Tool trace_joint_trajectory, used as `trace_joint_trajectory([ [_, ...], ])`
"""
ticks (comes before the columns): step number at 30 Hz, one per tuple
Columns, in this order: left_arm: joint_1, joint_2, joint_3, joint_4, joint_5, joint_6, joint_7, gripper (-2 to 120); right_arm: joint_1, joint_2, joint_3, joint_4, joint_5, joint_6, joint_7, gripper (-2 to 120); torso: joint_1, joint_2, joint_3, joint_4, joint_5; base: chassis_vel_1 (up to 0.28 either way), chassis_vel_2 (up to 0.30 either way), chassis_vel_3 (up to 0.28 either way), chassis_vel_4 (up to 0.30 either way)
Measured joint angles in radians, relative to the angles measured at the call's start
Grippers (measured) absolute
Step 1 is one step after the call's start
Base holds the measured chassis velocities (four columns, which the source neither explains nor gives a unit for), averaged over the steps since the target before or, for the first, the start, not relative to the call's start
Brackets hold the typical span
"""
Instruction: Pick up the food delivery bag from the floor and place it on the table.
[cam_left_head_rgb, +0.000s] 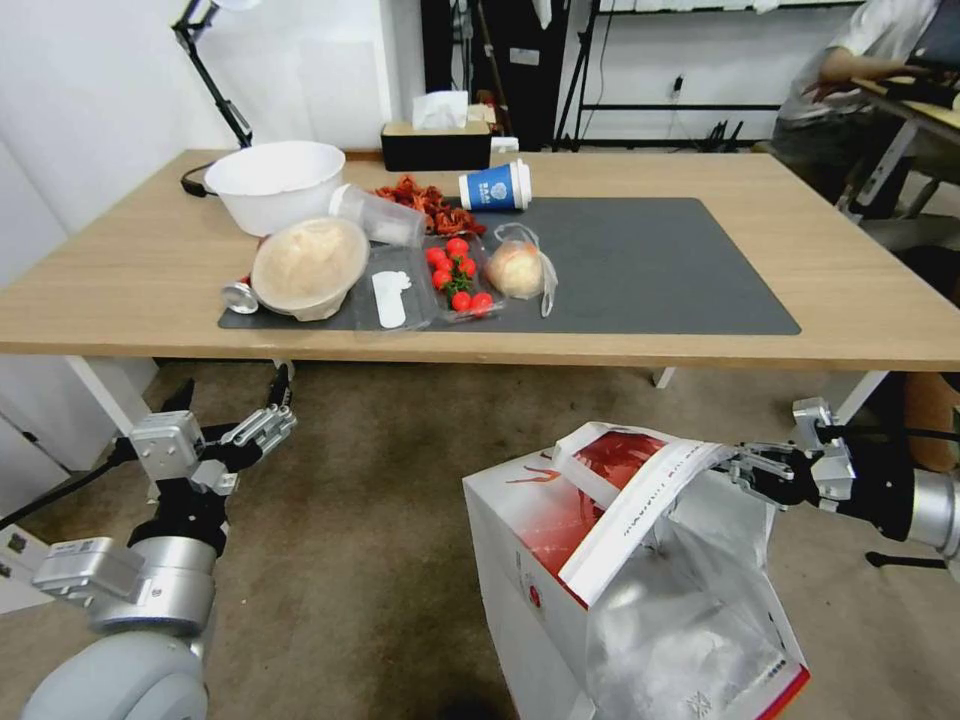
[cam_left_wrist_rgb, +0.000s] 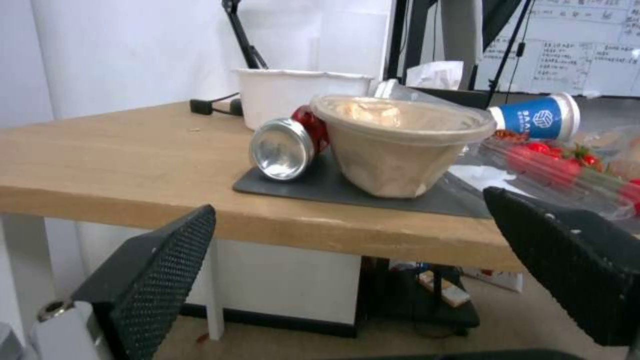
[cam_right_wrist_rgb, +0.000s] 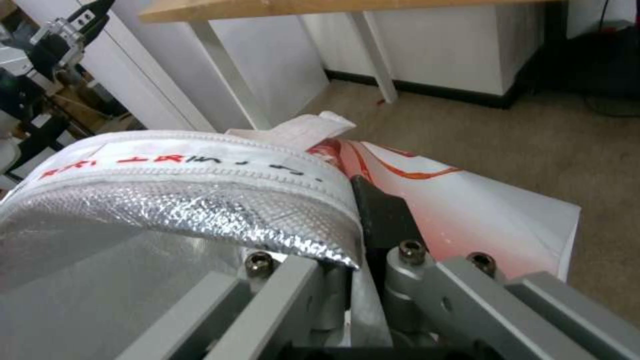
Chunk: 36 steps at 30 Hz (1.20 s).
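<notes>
The right gripper (cam_left_head_rgb: 738, 466) is clamped on the delivery bag's (cam_left_head_rgb: 560, 560) top flap, near the table (cam_left_head_rgb: 850, 290), right of centre. The left gripper (cam_left_head_rgb: 265, 415) waits spread apart, far left. That thin flap could tear or slip under the bag's weight.

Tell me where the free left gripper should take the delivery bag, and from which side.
Probably the upright white handle loop on the food delivery bag, approached from the robot's left: it stands clear of the rim. The right gripper already pinches the foil-lined rim opposite; the left gripper hangs open in front of the table.
</notes>
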<state>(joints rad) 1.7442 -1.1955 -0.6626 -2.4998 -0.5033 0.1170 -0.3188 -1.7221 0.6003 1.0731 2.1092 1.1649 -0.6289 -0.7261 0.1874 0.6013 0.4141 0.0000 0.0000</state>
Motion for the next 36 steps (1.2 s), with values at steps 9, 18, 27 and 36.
trace_joint_trajectory([
  [9, 0.006, 0.000, -0.001, -0.001, 0.002, -0.003, 0.000, 100, -0.008, 0.002, 0.005, 0.011, -0.005, 0.001, -0.001, 0, 0.013, 0.034, 0.021, 0.0000, 0.0001, 0.000, 0.000, 0.000, 0.000],
  [18, 0.007, 0.000, 0.003, -0.001, 0.003, -0.004, -0.002, 100, -0.008, 0.006, 0.005, 0.014, -0.012, 0.004, -0.001, 0, 0.029, 0.073, 0.044, 0.0000, 0.0000, 0.000, 0.000, 0.000, 0.000],
  [27, 0.003, 0.008, 0.003, -0.001, 0.002, -0.003, -0.002, 100, -0.001, 0.009, -0.001, 0.014, -0.017, 0.005, -0.001, 0, 0.044, 0.110, 0.065, -0.0001, 0.0000, 0.000, 0.000, 0.000, 0.000],
  [36, 0.005, 0.007, 0.001, -0.001, 0.002, -0.004, -0.002, 100, 0.002, 0.011, -0.006, 0.014, -0.024, 0.008, -0.001, 0, 0.062, 0.152, 0.090, 0.0001, 0.0000, 0.000, 0.000, 0.000, 0.000],
])
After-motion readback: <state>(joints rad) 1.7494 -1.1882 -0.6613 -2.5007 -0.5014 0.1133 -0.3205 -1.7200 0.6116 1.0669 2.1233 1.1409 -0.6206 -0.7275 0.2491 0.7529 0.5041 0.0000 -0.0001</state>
